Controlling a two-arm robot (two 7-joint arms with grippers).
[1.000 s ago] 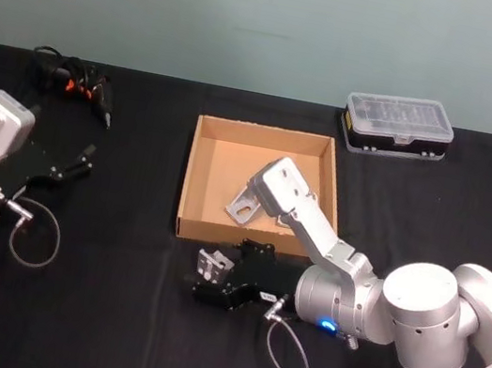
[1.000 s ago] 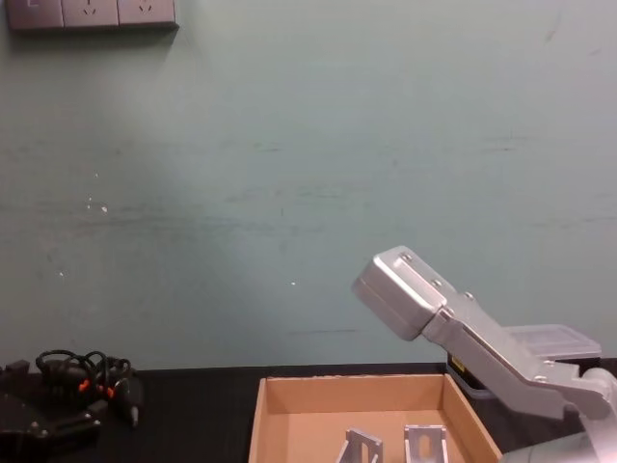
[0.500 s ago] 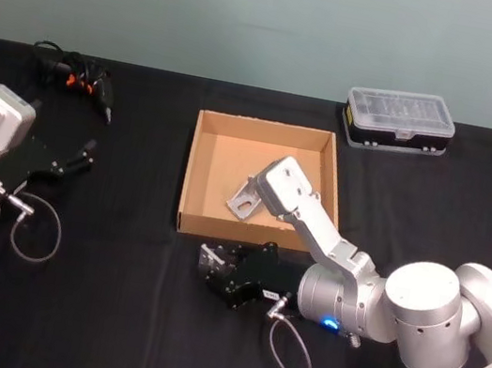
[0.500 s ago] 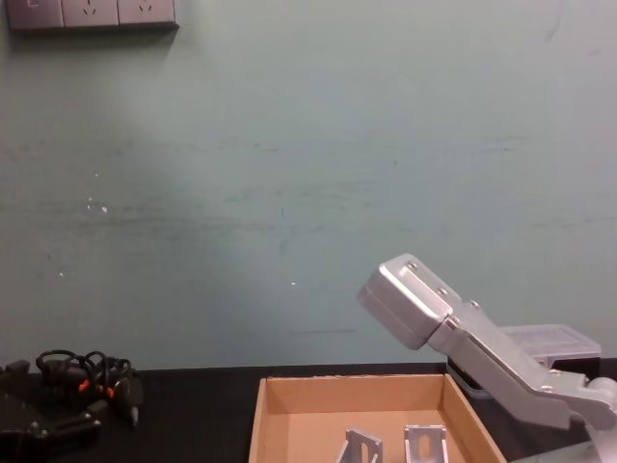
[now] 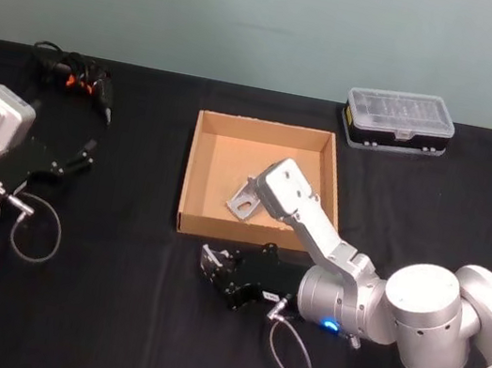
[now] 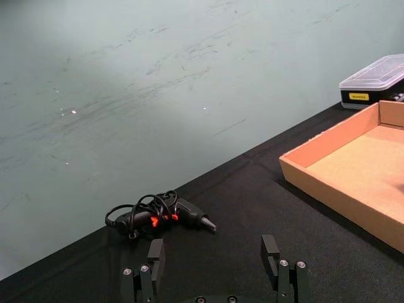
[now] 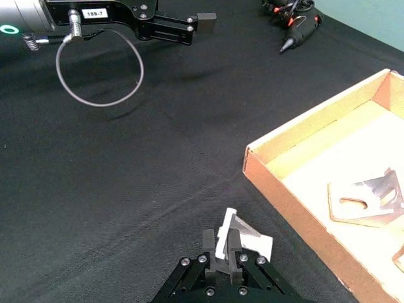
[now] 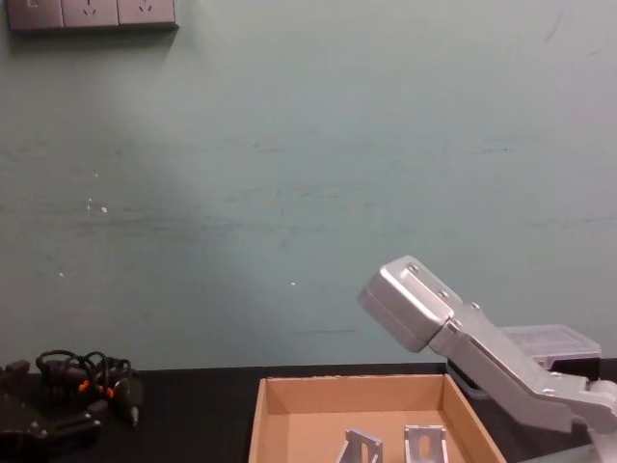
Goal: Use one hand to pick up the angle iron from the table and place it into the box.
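Right end effector (image 5: 211,259): just in front of the box's near wall, low above the worktop; black fingers (image 7: 209,246) drawn close together, pinching a small silver angle iron (image 7: 243,233) between them.
Angle iron: clamped in the right end effector, outside the box, just beside the near-left corner in the right wrist view; whether lifted off the cloth or touching it, cannot tell.
Box (image 5: 191,179): shallow tan cardboard tray at mid worktop, open on top, near wall facing the robot.
Box contents: one flat slotted metal bracket (image 7: 366,199) lying on the floor; in the chest view two upright silver brackets (image 8: 363,449) standing side by side near the front.
Right arm (image 5: 303,211): boxy silver-grey link reaching over the near-right part of the box, elbow raised above it.
Left end effector (image 6: 216,268): parked at the left side of the worktop, well apart from the box; fingers spread wide, nothing between them.
Worktop (image 5: 109,312): flat matte black surface.
Glue gun (image 5: 72,77): black tool with orange marks, its cable wound round it, far left of the worktop.
Plastic case (image 5: 398,123): clear lid, black base, beyond the box's far-right corner.
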